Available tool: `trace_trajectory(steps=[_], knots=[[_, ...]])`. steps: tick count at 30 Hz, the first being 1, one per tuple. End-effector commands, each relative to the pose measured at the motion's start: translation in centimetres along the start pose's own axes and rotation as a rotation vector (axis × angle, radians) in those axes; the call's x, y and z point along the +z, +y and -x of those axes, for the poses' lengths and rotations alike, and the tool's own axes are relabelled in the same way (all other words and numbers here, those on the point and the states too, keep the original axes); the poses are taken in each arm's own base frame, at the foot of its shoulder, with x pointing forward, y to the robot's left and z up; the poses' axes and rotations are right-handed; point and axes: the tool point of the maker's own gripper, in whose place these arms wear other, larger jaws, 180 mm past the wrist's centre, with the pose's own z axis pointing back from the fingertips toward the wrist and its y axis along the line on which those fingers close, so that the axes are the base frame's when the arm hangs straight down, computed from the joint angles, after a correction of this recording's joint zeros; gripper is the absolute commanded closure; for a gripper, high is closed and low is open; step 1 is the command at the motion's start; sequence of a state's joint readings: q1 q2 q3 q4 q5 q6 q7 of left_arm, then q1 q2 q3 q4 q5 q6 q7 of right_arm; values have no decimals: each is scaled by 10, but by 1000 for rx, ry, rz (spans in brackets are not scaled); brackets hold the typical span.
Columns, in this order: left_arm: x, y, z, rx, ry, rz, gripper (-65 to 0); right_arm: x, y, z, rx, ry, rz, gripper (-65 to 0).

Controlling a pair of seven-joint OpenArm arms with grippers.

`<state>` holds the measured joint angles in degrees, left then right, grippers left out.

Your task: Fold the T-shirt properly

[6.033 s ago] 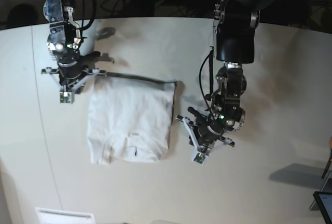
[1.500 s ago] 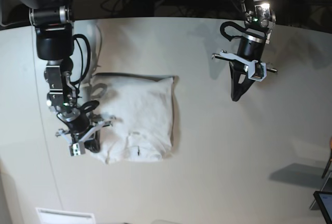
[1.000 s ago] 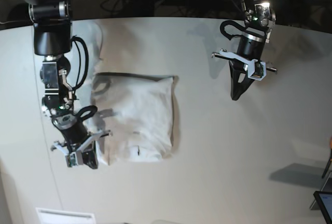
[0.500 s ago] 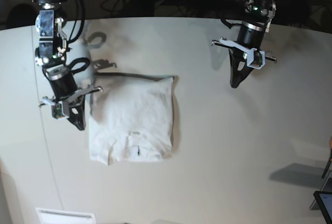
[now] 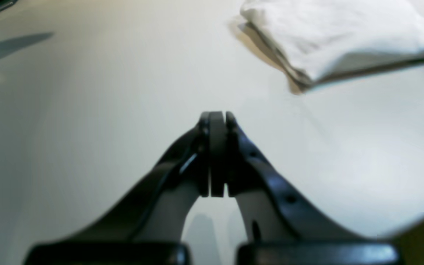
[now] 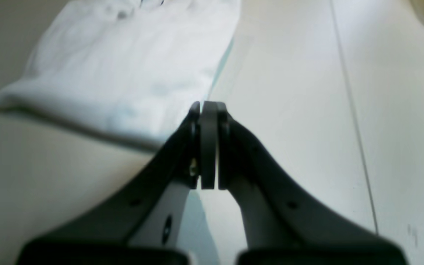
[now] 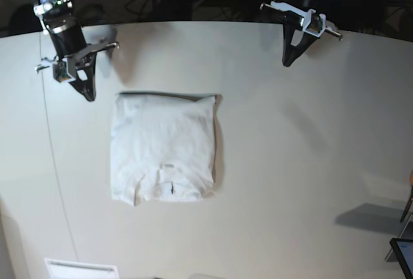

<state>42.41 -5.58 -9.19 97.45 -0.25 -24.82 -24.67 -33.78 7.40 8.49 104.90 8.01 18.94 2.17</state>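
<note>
2 grippers: left gripper (image 7: 286, 61) clenched, empty | right gripper (image 7: 88, 94) clenched, empty | 1 T-shirt (image 7: 162, 147) folded on table (image 7: 310, 163)

the shirt (image 5: 339, 35) runs off the top edge of the left wrist view, and its far part is soft and blurred. in the right wrist view the shirt (image 6: 131, 62) is cut by the top edge too, its near corner hidden behind the right gripper (image 6: 208, 110). both wrist views are blurred. in the base view the arms leave the frame at the top, and a dark item (image 7: 403, 256) at the lower right corner is cut off.
</note>
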Motion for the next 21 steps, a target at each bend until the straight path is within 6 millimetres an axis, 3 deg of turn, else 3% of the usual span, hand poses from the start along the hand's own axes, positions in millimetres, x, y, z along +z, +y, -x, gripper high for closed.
trace_trajectory(steps=[1, 9, 14, 21], knots=[[9, -3, -7, 13, -32, 4, 0, 6, 0, -10, -7, -41, 7, -1], [47, -17, 5, 51, 26, 19, 0, 49, 18, 32, -109, 93, 54, -1], [68, -27, 7, 76, 44, 32, 0, 76, 27, 47, -119, 165, 46, -1], [92, -59, 46, 174, 168, 89, 0, 105, 37, 66, -138, 260, 39, -1]])
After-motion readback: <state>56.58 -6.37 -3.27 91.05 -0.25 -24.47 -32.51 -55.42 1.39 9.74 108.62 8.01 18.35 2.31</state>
